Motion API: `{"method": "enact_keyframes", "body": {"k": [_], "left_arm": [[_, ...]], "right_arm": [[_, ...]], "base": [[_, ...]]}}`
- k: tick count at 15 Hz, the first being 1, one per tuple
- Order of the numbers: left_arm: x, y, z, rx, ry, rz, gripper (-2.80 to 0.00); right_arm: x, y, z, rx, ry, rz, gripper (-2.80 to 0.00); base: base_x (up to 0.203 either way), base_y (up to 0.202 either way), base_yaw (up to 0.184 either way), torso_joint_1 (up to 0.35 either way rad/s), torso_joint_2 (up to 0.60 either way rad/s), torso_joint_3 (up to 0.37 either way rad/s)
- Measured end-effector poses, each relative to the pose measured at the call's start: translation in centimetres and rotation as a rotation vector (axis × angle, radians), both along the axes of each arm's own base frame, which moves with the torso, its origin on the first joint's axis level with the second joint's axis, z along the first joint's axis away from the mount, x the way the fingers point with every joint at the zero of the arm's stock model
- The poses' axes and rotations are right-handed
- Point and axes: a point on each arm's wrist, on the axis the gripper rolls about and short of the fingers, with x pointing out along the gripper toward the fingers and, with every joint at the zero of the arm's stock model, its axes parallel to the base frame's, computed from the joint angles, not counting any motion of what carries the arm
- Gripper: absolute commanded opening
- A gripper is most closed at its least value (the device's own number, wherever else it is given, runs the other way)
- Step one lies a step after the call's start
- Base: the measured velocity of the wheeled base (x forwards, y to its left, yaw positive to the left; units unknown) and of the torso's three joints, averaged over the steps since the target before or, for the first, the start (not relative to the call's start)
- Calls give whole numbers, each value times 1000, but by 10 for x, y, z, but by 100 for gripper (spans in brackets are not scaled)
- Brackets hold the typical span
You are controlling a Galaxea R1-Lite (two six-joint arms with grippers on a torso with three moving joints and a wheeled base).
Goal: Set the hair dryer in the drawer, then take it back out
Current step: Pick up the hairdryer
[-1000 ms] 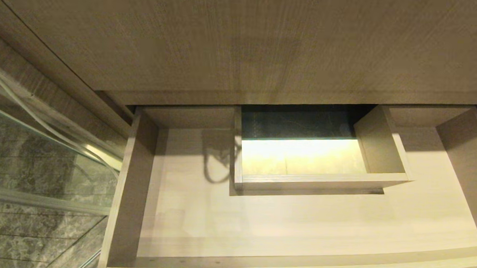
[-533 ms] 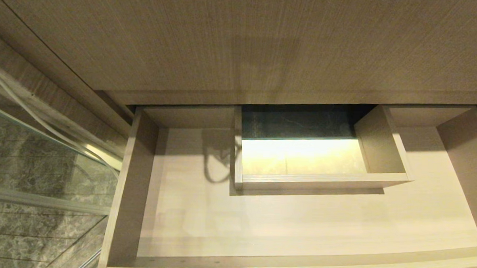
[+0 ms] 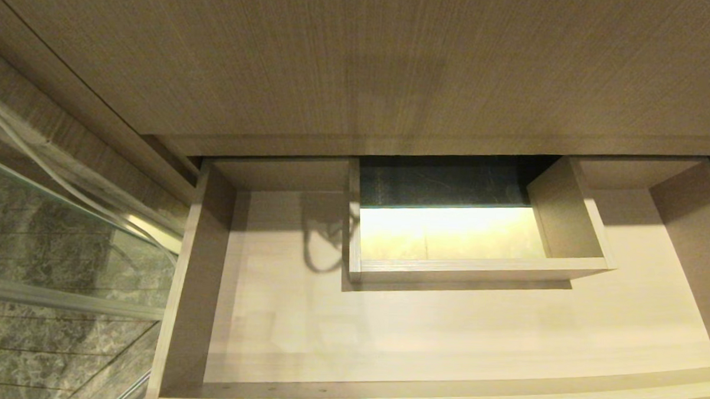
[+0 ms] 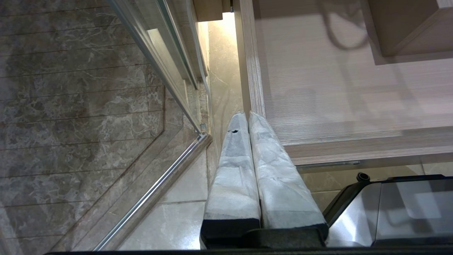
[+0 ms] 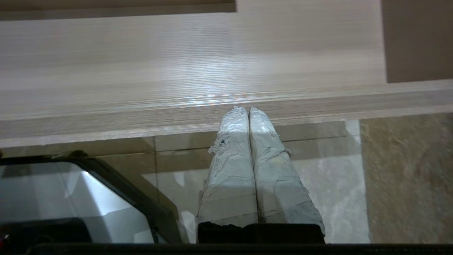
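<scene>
Head view looks down into the wide shallow light-brown wood-grain drawer (image 3: 444,338), which stands pulled out beneath a broad wood-grain cabinet panel (image 3: 360,64). At the far middle of the drawer sits its rectangular boxed cut-out (image 3: 476,269), through which a brightly lit pale floor and a dark strip show. A looped shadow lies on the drawer floor just left of that cut-out. No hair dryer shows in any view, so its place cannot be told. To the left of the drawer a glass panel with a metal rail (image 3: 62,298) stands over dark veined marble tiles (image 3: 28,253), and a long thin white cable (image 3: 66,183) runs along beside the glass. Neither arm appears in the head view. The left wrist view shows the left gripper (image 4: 247,115) with its two pale wrapped fingers (image 4: 233,166) pressed together and holding nothing, hanging just off the drawer's near left corner, above pale floor tile. The right wrist view shows the right gripper (image 5: 247,109) likewise closed on nothing, its wrapped fingers (image 5: 233,166) side by side, tips just at the drawer's near front edge, with marble floor below and the robot's grey base (image 5: 70,198) near it.
</scene>
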Motion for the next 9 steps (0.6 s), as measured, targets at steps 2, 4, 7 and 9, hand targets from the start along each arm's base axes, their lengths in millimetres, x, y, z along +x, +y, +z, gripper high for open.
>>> {"method": "enact_keyframes", "body": {"k": [2, 4, 7, 9], "left_arm": [[0, 0, 0, -4, -1, 0, -280], [0, 0, 0, -6, -1, 0, -280], [0, 0, 0, -7, -1, 1, -280], [0, 0, 0, -9, -1, 1, -280]], "right_arm": [[-1, 0, 0, 0, -13, 51, -280], [-5, 0, 0, 1, -60, 74, -280], [-16, 0, -5, 40, -152, 91, -280], [-20, 0, -7, 83, -192, 88, -280]], "base": [[0, 0, 0, 0, 0, 0], [0, 0, 0, 0, 0, 0], [0, 0, 0, 0, 0, 0], [0, 0, 0, 0, 0, 0]]}}
